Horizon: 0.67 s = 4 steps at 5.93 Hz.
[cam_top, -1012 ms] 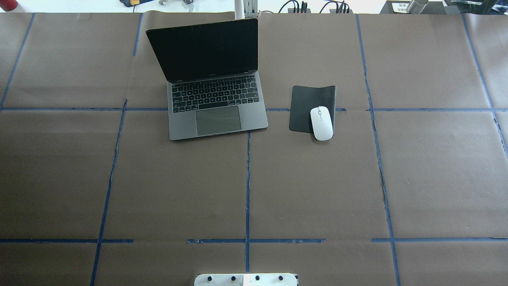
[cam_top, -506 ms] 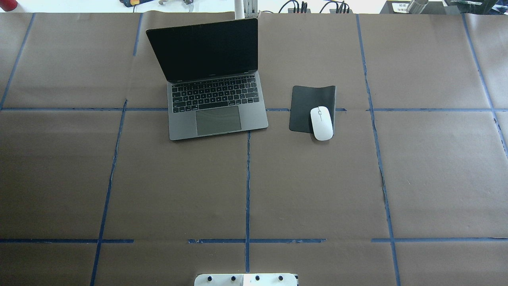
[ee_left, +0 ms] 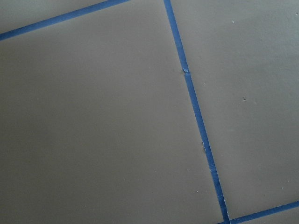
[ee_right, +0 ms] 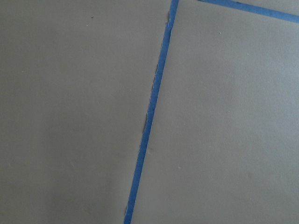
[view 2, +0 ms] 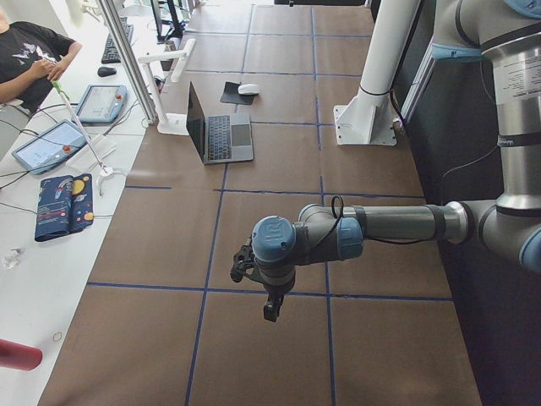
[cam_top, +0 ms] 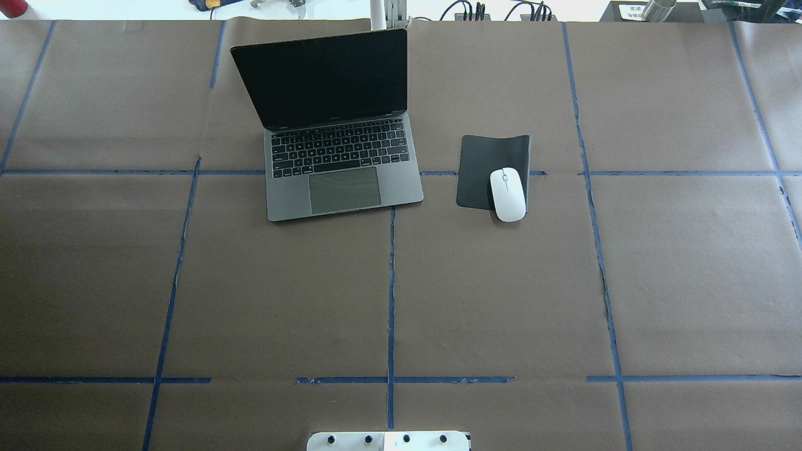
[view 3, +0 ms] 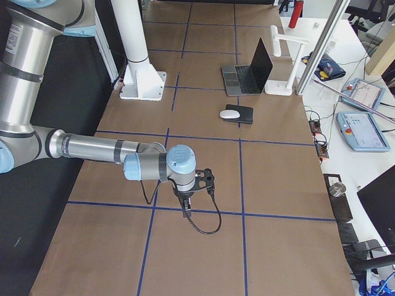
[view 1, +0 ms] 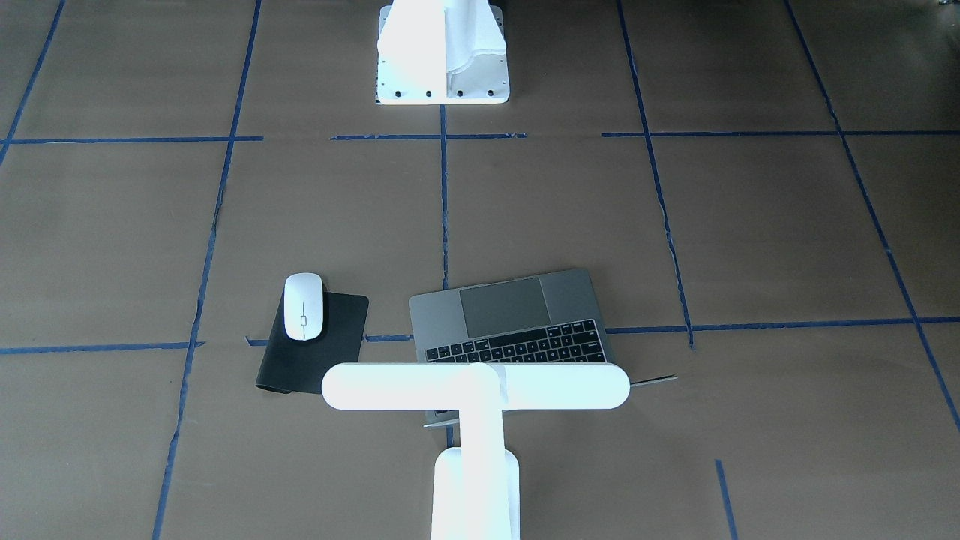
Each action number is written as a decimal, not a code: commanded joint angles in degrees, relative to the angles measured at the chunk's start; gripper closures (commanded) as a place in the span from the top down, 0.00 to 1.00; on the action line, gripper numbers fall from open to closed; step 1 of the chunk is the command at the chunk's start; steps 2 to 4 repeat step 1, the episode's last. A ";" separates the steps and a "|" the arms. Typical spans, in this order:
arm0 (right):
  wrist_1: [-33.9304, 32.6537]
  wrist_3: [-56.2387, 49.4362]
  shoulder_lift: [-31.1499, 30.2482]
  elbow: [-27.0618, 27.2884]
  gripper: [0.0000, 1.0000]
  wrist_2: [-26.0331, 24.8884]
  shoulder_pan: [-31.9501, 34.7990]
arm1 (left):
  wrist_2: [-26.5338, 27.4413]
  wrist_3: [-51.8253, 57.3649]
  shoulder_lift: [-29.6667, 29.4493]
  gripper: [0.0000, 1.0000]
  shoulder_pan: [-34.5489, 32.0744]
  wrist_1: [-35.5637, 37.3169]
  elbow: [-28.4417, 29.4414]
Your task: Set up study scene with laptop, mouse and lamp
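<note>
1. Standing open on the desk (cam_top: 501,300), the laptop (cam_top: 341,144) has its dark screen tilted back and its keyboard toward the robot.
2. The lamp (view 1: 475,386) stands upright just behind the laptop's lid, its bar head level.
3. The mouse (cam_top: 507,194) lies on a black mat (cam_top: 485,156) right of the laptop, its near end seemingly overhanging the mat's edge.
4. The left hand (view 2: 270,313) hangs above bare desk, well apart from these 3 things; I cannot tell whether it is parted or closed.
5. The right hand (view 3: 186,211) hangs over blue tape (ee_right: 154,107) at the other end; its state cannot be told either.
</note>
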 commanded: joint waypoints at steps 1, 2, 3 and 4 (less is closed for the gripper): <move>0.01 -0.24 -0.16 0.00 1.00 0.15 0.00 | 0.01 0.02 0.03 1.00 0.02 0.00 -0.18; 0.01 -0.24 -0.16 0.00 1.00 0.15 0.00 | 0.01 0.02 0.03 1.00 0.02 0.00 -0.18; 0.01 -0.24 -0.16 0.00 1.00 0.15 0.00 | 0.01 0.02 0.03 1.00 0.02 0.00 -0.18; 0.01 -0.24 -0.16 0.00 1.00 0.15 0.00 | 0.01 0.02 0.03 1.00 0.02 0.00 -0.18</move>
